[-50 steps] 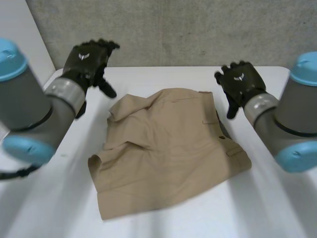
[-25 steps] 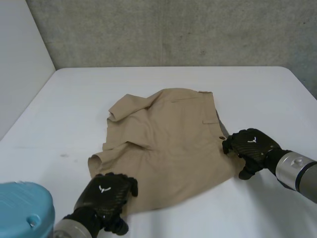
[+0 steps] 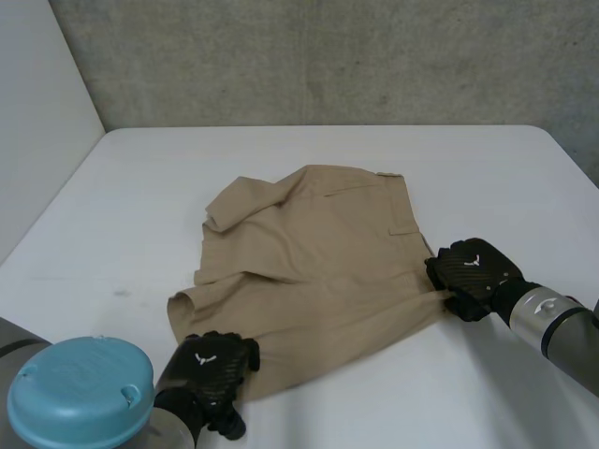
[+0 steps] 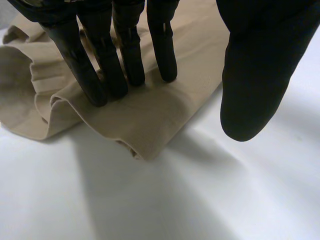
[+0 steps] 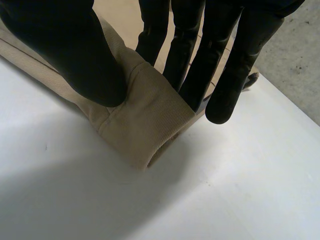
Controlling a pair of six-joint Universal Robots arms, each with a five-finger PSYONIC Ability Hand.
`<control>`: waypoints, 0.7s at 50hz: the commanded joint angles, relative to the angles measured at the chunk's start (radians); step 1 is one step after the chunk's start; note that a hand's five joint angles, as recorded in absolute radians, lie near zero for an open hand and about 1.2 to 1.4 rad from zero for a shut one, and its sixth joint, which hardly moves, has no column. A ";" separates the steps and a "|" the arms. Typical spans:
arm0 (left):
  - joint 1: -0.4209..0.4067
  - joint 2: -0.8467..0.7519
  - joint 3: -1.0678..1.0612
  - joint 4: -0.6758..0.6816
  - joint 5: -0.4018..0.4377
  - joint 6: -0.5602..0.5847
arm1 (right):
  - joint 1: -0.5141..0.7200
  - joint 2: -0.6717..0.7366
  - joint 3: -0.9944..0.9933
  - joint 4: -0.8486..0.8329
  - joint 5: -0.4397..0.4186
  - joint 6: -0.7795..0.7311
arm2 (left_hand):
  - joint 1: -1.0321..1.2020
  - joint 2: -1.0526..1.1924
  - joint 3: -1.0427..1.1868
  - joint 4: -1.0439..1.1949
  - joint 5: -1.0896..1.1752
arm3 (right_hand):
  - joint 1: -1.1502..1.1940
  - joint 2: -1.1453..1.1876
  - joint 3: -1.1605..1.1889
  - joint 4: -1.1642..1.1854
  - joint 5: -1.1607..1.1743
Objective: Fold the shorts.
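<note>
1. Two black hands are down on the cloth right now. My left hand [image 3: 208, 369] is at the near left corner of the tan cotton shorts [image 3: 318, 262], and my right hand [image 3: 473, 271] is at the near right corner.
2. Across the middle of the white table [image 3: 131, 187] the shorts lie spread out and rumpled. A flap is turned over at the far left corner, and a belt loop shows along the edge that runs toward my right hand. A grey concrete wall [image 3: 328, 56] stands behind the table.
3. Left wrist view: my fingers [image 4: 127, 55] are straight, with their tips planted on top of the fabric just back from a folded corner. My thumb [image 4: 260, 75] hangs apart from them over bare table, clear of the cloth. That hand is relaxed and spread, pressing down and gripping nothing.
4. Right wrist view: my thumb [image 5: 70, 55] bears on one side of the corner and my fingers [image 5: 225, 60] come down on the other. A thick fold of tan fabric is humped up between them, so this hand has that corner of the shorts pinched.
5. Head view again: the light-blue cap [image 3: 80, 393] of my left arm sits close at the near left. My right arm's grey wrist [image 3: 552, 323] reaches in from the near right, with the hand resting on the cloth's edge.
</note>
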 commanded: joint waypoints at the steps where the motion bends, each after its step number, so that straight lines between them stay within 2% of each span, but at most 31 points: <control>1: 0.026 -0.024 0.002 0.053 -0.012 0.004 | 0.000 -0.001 0.002 0.003 0.005 0.002 | 0.063 0.065 0.065 0.067 0.071 | 0.471 0.235 0.238 0.206 0.273; 20: 0.101 -0.081 0.022 0.158 -0.028 0.128 | 0.006 -0.007 0.005 0.006 0.025 0.010 | 0.107 0.109 0.109 0.111 0.115 | 0.471 0.235 0.238 0.206 0.273; 35: 0.113 -0.145 0.027 0.242 -0.026 0.152 | 0.029 -0.011 0.003 0.009 0.097 0.019 | 0.436 0.437 0.437 0.440 0.443 | 0.471 0.235 0.238 0.206 0.273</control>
